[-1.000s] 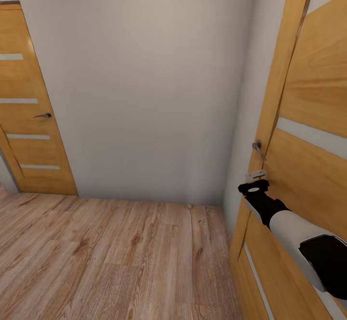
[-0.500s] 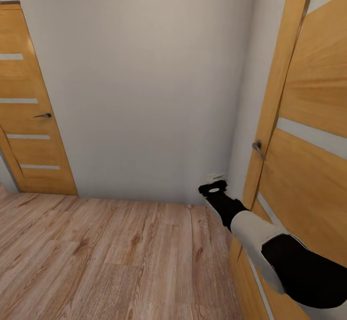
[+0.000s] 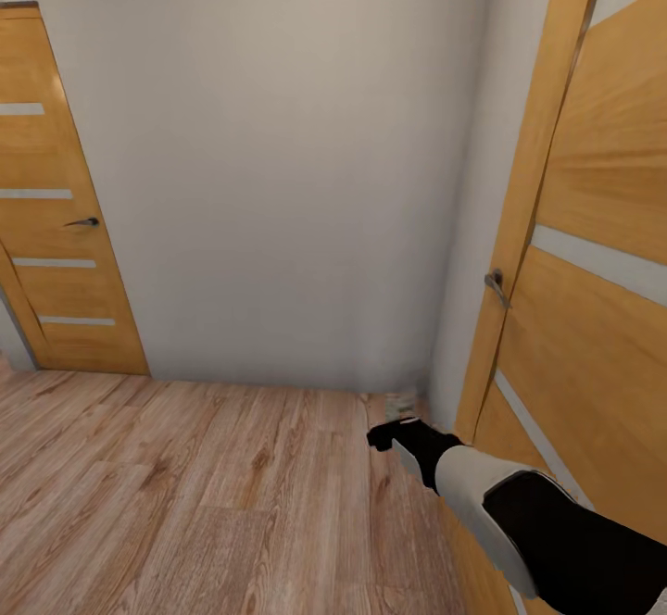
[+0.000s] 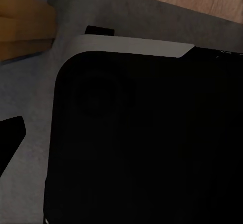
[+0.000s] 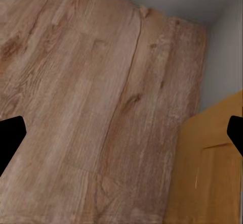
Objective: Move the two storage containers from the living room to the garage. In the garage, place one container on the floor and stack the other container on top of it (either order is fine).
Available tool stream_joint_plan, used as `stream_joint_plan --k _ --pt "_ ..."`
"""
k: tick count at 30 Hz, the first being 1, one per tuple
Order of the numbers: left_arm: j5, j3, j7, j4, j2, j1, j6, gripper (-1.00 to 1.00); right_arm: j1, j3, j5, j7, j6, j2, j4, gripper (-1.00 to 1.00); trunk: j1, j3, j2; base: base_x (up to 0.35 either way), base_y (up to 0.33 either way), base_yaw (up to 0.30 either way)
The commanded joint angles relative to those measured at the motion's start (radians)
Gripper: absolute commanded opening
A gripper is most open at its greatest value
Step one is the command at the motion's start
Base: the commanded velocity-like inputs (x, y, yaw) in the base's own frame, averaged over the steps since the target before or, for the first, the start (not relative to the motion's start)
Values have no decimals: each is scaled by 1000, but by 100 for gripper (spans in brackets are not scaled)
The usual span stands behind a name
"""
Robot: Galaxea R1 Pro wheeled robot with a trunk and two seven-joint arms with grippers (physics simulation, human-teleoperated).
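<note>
Hanging low at the frame's lower right with fingers spread and empty, the right gripper [image 3: 400, 420] risked striking the wooden door [image 3: 593, 300] beside it should the base roll forward, its lever handle [image 3: 496, 283] untouched.

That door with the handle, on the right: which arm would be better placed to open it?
Probably the right arm. Its gripper hangs low over the wood floor, close beside the door and below its handle, fingers spread. The left wrist view faces a dark body panel, so that arm looks tucked in.
</note>
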Motion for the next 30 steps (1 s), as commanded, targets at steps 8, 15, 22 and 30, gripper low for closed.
stream_joint_plan --k 8,15,22,30 --pt "8 1 0 0 1 0 -2 100 193 10 -24 22 0 1 11 100 0 -1 -1 0 0 0" --pt "8 1 0 0 1 0 -2 100 326 11 -24 22 -1 -20 12 100 0 -1 -1 0 0 0" --pt "8 1 0 -1 0 0 -2 100 673 12 -15 25 -141 -141 12 100 0 -1 -1 0 0 0" --pt "8 1 1 -1 0 0 -2 100 874 15 -12 27 -309 -174 12 100 0 -1 -1 0 0 0"
